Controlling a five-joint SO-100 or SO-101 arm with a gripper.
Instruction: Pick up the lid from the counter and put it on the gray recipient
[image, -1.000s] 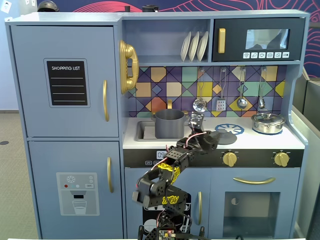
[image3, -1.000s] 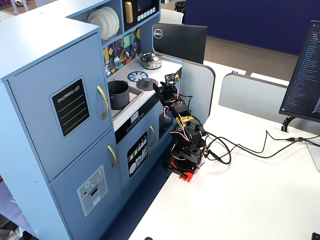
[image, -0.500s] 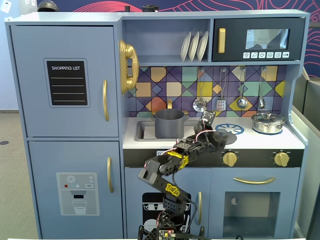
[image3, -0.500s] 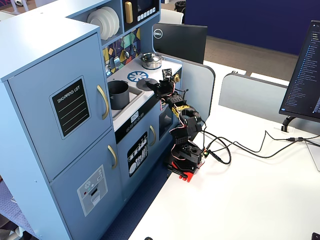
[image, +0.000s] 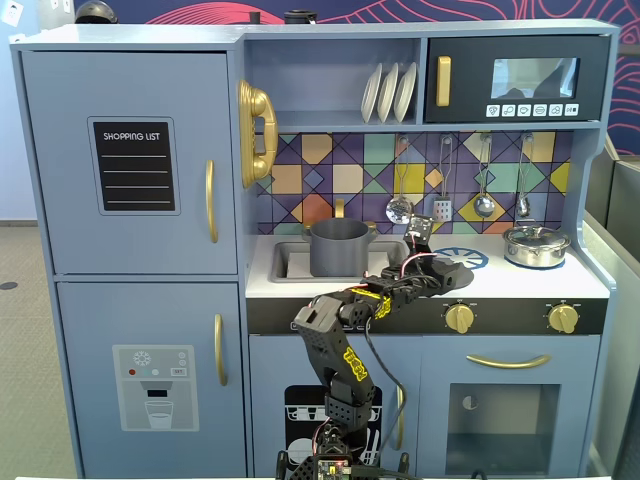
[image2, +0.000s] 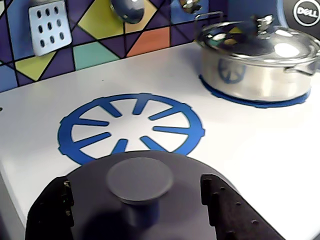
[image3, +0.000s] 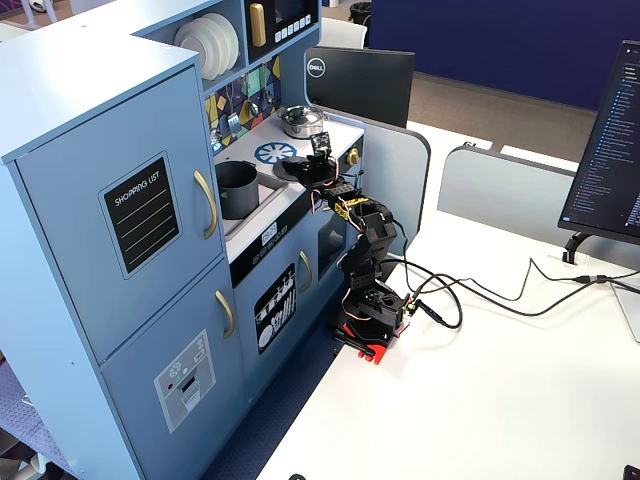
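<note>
Centrally in the wrist view, the lid (image2: 145, 200) lies flat on the white counter (image2: 240, 145), its round knob (image2: 140, 179) facing up and its far edge overlapping the near rim of the blue burner mark (image2: 131, 127). The gripper (image2: 137, 210) is lowered over it, with one dark finger (image2: 52, 207) at the left of the knob and the other at the right; both stand clear of the knob, so the jaws are spread and grasp nothing. Behind and to the right in that view, a steel pot (image2: 255, 65) with its own shiny lid sits on a second blue ring, well apart from the dark lid. Along the tiled backsplash (image2: 95, 50) hang a perforated spatula (image2: 48, 25) and a ladle (image2: 127, 9). In a fixed view from the front, the arm (image: 345, 345) rises from the table edge and reaches over the counter front, its gripper (image: 420, 250) above the lid (image: 440, 268), which lies beside the burner mark (image: 465, 258). The gray pot (image: 339, 247) stands uncovered to the left of the lid in that view, at the sink (image: 285, 262), and the steel pot (image: 536, 245) stands at the far right. In a fixed view from the side, the gray pot (image3: 237, 189) is the nearer vessel, the lid (image3: 292, 168) lies between it and the steel pot (image3: 303, 121), and the arm (image3: 365, 250) is clamped to a white desk (image3: 500, 400).
</note>
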